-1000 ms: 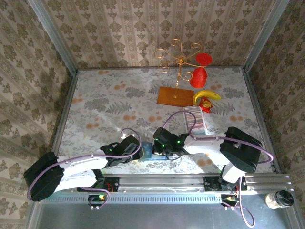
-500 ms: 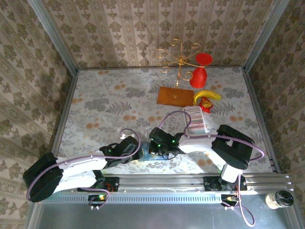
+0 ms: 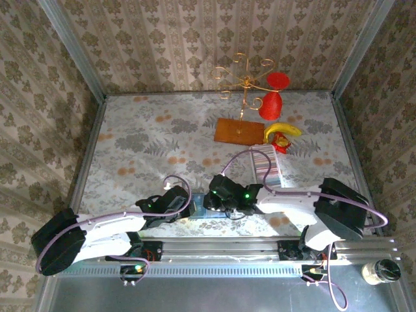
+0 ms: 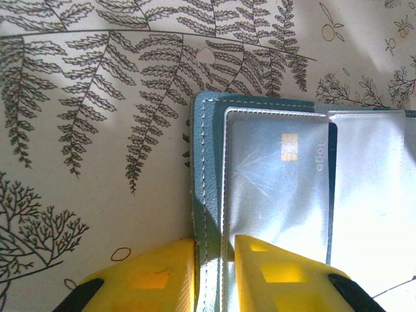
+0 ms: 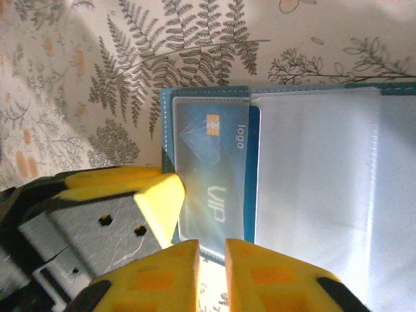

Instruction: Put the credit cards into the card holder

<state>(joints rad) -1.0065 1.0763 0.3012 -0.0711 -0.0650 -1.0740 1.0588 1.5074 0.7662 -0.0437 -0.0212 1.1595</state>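
Note:
The teal card holder (image 4: 207, 162) lies open on the table near the front edge. A silvery credit card (image 4: 273, 188) with a chip sits in its left clear pocket, and the right wrist view shows this card (image 5: 211, 169) marked "VIP". My left gripper (image 4: 214, 244) is part open astride the holder's stitched teal edge (image 5: 167, 117). My right gripper (image 5: 212, 246) stands just off the card's near end, its jaws a narrow gap apart with bare table between them. Both grippers meet over the holder (image 3: 197, 205) in the top view.
More clear sleeves (image 5: 312, 182) of the holder spread to the right. A long whitish tray (image 3: 265, 166) lies behind the right arm. Farther back are an orange-brown board (image 3: 239, 130), a gold wire stand (image 3: 246, 84), red ornaments (image 3: 271, 104) and a banana (image 3: 283, 129).
The right gripper's jaws have parted slightly and its wrist has drawn back a little to the right. The left arm holds still.

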